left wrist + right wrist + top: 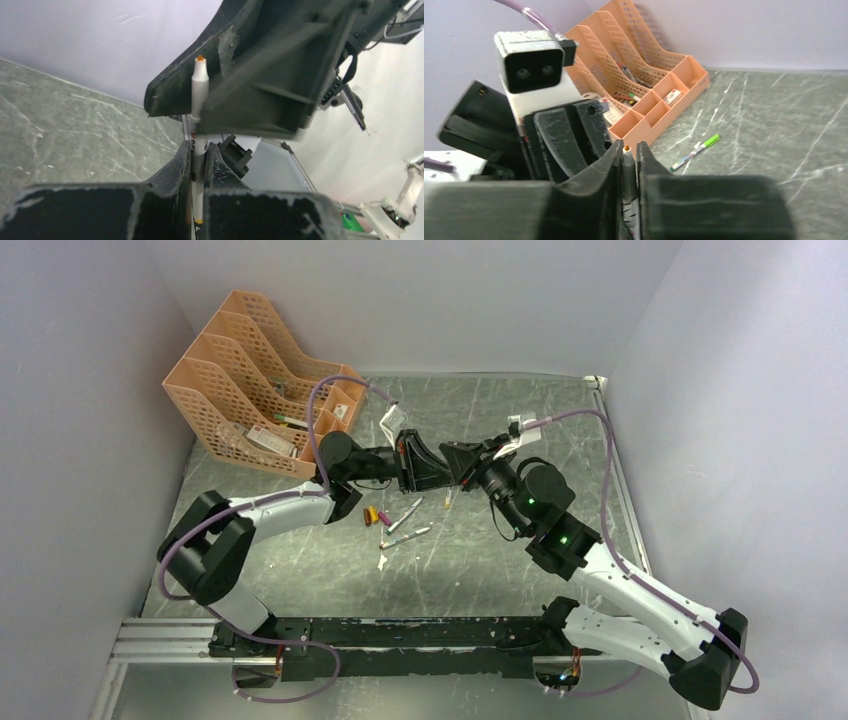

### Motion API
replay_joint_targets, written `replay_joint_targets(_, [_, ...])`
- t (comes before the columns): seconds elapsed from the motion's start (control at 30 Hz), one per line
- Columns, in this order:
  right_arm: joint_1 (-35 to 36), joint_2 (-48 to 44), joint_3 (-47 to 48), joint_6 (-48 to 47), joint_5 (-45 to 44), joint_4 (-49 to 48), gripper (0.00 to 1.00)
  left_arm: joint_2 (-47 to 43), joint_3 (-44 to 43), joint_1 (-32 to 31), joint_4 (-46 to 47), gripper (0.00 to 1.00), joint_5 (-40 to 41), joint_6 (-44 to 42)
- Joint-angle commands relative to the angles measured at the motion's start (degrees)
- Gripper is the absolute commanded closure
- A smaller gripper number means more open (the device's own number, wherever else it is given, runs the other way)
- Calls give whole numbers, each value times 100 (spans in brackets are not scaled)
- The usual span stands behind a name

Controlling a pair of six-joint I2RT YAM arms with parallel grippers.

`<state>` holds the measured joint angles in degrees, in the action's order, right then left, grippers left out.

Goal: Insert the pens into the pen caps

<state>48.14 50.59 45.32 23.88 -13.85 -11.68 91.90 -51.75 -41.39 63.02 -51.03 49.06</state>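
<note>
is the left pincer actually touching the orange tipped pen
Touching. The left wrist view shows the left pincer shut on the pen, the white barrel clamped between its jaws with no gap on either side.

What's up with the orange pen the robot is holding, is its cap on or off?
Off. The orange pen ends in a bare orange tip with no cap over it, in both wrist views.

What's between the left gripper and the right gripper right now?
An orange-tipped pen bridges them, pinched in the left gripper, its tip inside the right gripper; the left wrist view shows it.
</note>
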Motion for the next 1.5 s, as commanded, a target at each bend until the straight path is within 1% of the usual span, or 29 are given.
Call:
replay_joint_targets(0.0, [9,-26,137,8,109,168,100,-333,-209,-40,-1100,93,39,-936])
replay_joint_targets(0.1, [9,-91,64,93,105,138,100,-365,-169,-31,-853,93,105,-756])
replay_joint_targets(0.13, [11,-132,20,150,81,109,100,-370,-147,-34,-705,88,157,-667])
replay_joint_targets(0.2, [3,-256,-120,294,35,-70,100,-334,-73,-37,-306,68,216,-399])
replay_joint_targets(0.23, [7,-325,-210,353,10,-208,100,-302,-60,-36,-101,60,209,-246])
replay_joint_targets(0.3, [11,-425,-358,477,22,-541,100,-199,-62,-41,300,53,174,81])
replay_joint_targets(0.37, [10,-460,-493,548,66,-781,100,-135,5,-42,789,51,219,372])
replay_joint_targets(0.47, [6,-449,-589,653,116,-923,100,-76,-26,-51,938,55,252,524])
replay_joint_targets(0.6, [6,-464,-704,754,176,-1138,100,-85,-64,-110,717,59,240,386])
replay_joint_targets(0.8, [8,-509,-780,742,146,-1350,100,-70,-133,-354,285,61,204,61])
replay_joint_targets(0.9, [8,-519,-749,714,142,-1354,100,-47,-100,-415,275,65,171,59])
replay_joint_targets(0.93, [6,-523,-753,699,156,-1368,100,-41,-91,-421,274,67,164,67])
replay_joint_targets(1.0, [3,-521,-736,686,165,-1338,100,-39,-65,-423,280,78,167,84])
replay_joint_targets(1.07, [5,-516,-731,684,180,-1306,100,-86,-27,-417,265,92,231,59])
replay_joint_targets(1.3, [9,-546,-736,579,201,-1157,100,-376,-15,-411,-339,93,407,-454])
replay_joint_targets(1.33, [6,-542,-713,537,202,-1112,98,-413,-33,-409,-530,93,421,-562])
replay_joint_targets(1.37, [11,-553,-660,494,192,-1019,86,-451,-50,-388,-699,93,426,-698])
replay_joint_targets(1.4, [8,-584,-611,454,127,-922,70,-509,-56,-370,-873,93,438,-860])
replay_joint_targets(1.43, [9,-667,-577,429,52,-841,58,-574,-29,-333,-1086,93,481,-1044])
replay_joint_targets(1.47, [6,-776,-574,377,-102,-802,50,-666,40,-271,-1292,93,570,-1284])
